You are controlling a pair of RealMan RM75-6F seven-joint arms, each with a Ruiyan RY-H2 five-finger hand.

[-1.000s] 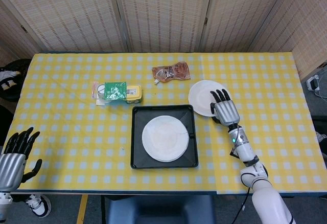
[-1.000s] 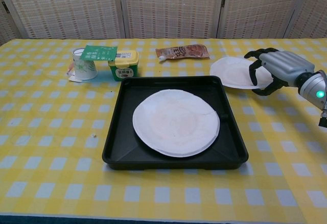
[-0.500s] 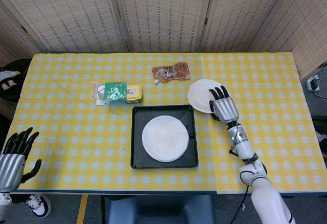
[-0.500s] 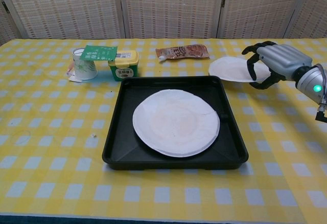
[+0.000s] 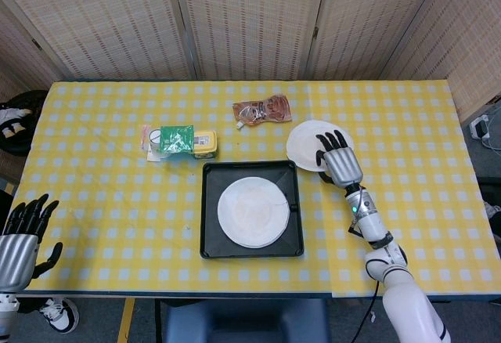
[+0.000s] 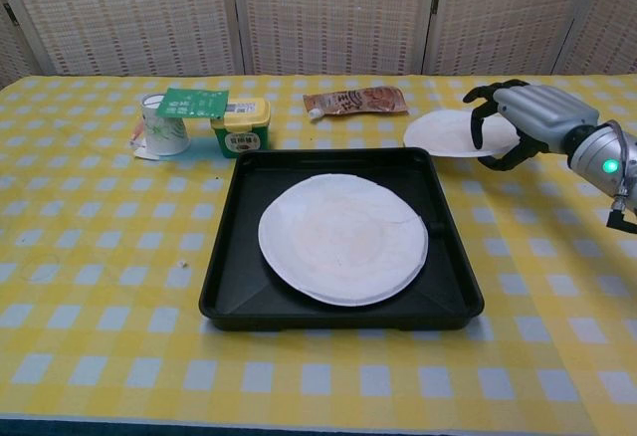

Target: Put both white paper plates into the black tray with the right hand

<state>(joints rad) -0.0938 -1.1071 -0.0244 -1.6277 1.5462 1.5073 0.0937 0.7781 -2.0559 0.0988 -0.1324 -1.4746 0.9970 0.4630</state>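
One white paper plate lies flat inside the black tray at the table's middle front. The second white paper plate sits just right of the tray's far right corner, its right edge gripped by my right hand, fingers curled over the rim. In the chest view this plate looks raised a little off the cloth. My left hand hangs off the table's front left corner, fingers apart and holding nothing; only the head view shows it.
A cup with a green packet on top and a yellow tub stand behind the tray's left side. A brown food packet lies further back. Wicker screens close off the far side.
My right hand has drawn the gripped plate slightly up and to the left, toward the tray's far right corner. The left hand and the plate in the tray have stayed put.
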